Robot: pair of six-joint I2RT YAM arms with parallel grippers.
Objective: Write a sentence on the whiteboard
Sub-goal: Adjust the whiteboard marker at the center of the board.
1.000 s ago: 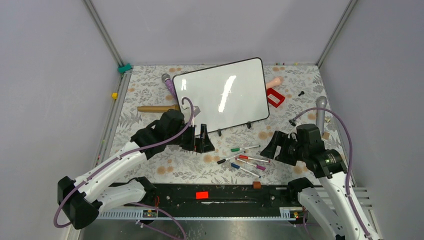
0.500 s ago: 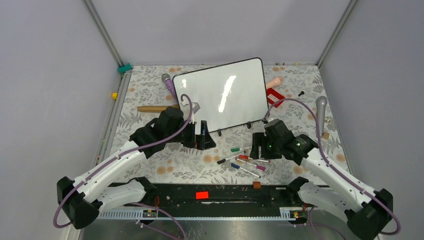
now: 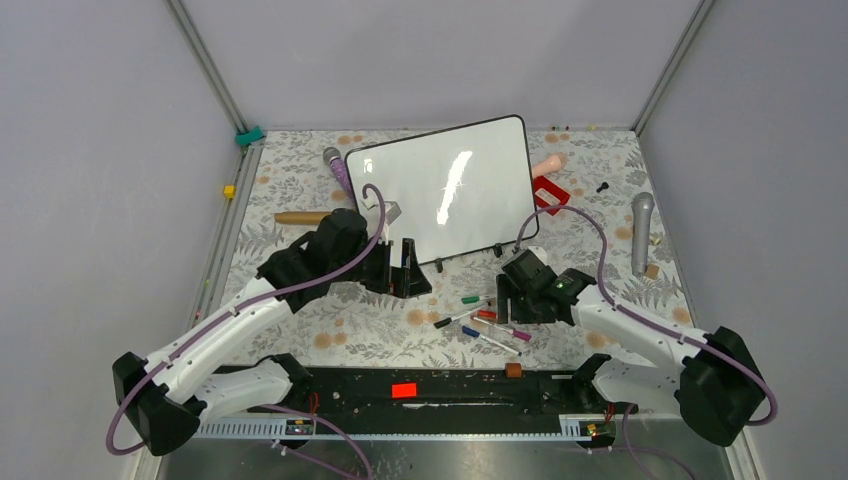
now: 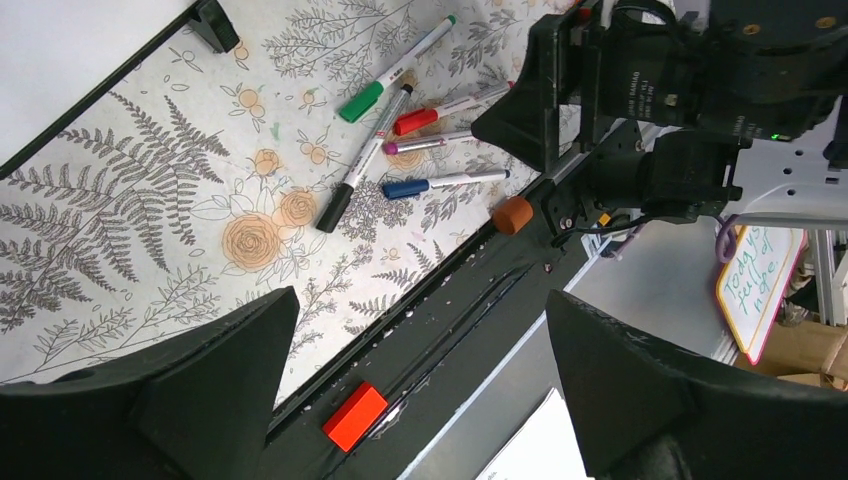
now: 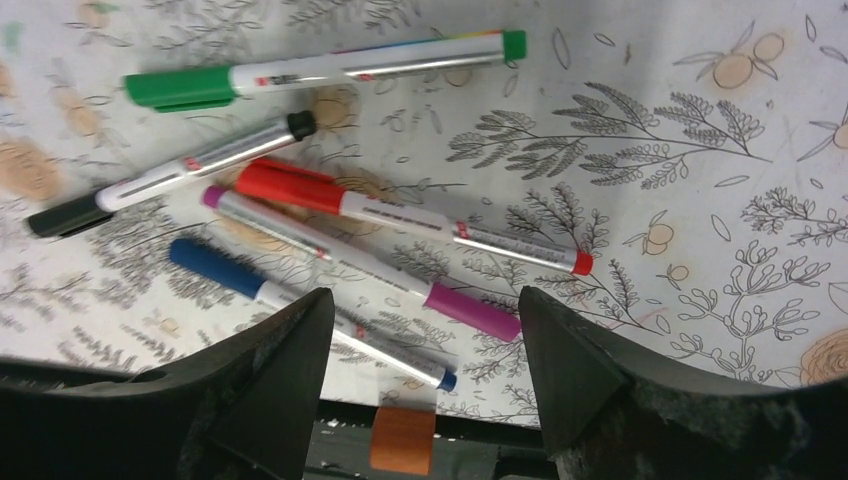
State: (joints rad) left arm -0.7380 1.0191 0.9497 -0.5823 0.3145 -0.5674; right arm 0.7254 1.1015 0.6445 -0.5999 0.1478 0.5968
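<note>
The whiteboard (image 3: pixel 445 190) stands tilted on small black feet at the back middle of the table; its face is blank, and no sentence shows on it. Several markers lie in front of it, among them a red one (image 3: pixel 505 318) (image 5: pixel 400 214), a green one (image 5: pixel 320 70), a black one (image 5: pixel 170 175), a purple one (image 5: pixel 360 260) and a blue one (image 5: pixel 300 300). My right gripper (image 3: pixel 510 295) (image 5: pixel 425 330) is open and empty, low over the markers. My left gripper (image 3: pixel 405 275) (image 4: pixel 420 330) is open and empty by the board's lower left corner (image 4: pixel 215 20).
A wooden stick (image 3: pixel 305 217), a purple microphone (image 3: pixel 337 165) and a grey one (image 3: pixel 640 230), a red frame-like piece (image 3: pixel 550 195) and a pink object (image 3: pixel 550 163) lie around the board. A black rail (image 3: pixel 420 390) with a red block (image 3: pixel 404 390) and an orange block (image 5: pixel 402 440) runs along the near edge.
My right arm has lowered and turned, bringing its open gripper down to just over the markers. My left gripper has barely moved.
</note>
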